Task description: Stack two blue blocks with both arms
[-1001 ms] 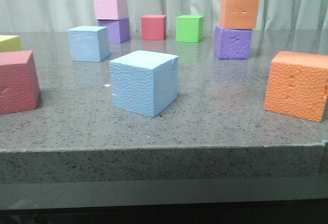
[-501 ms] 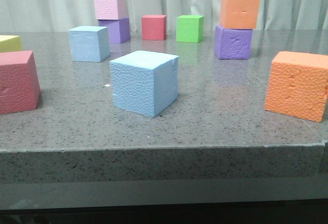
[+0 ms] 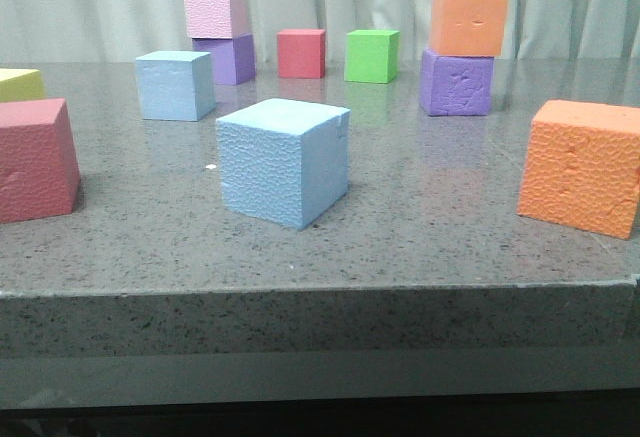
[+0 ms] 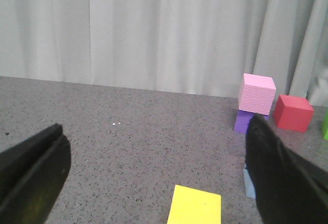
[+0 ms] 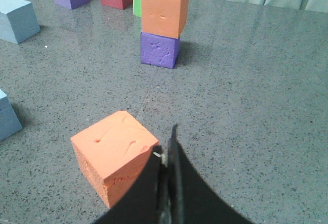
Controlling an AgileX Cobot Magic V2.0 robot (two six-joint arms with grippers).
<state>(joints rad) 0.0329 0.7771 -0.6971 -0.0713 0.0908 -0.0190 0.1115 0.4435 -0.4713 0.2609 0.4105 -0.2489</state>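
Note:
In the front view the pebbly blue block (image 3: pixel 283 162) with a notched edge sits near the table's front middle. The smoother blue block (image 3: pixel 175 85) stands farther back to its left. Neither arm appears in the front view. My left gripper (image 4: pixel 154 131) is open and wide, holding nothing, above the table's left side; a sliver of a blue block (image 4: pixel 248 181) peeks from behind one finger (image 4: pixel 279 178). My right gripper (image 5: pixel 171 139) is shut and empty, beside an orange cube (image 5: pixel 115 155). The right wrist view also shows the smoother blue block (image 5: pixel 18 19) and a corner of the pebbly blue block (image 5: pixel 6 116).
A dark red cube (image 3: pixel 35 160) and a yellow cube (image 3: pixel 18 84) sit at the left, an orange cube (image 3: pixel 582 167) at the right. Behind stand pink on purple (image 3: pixel 222 35), a red cube (image 3: pixel 300 53), a green cube (image 3: pixel 371 56) and orange on purple (image 3: pixel 462 49). The table edge (image 3: pixel 320 292) runs across the front.

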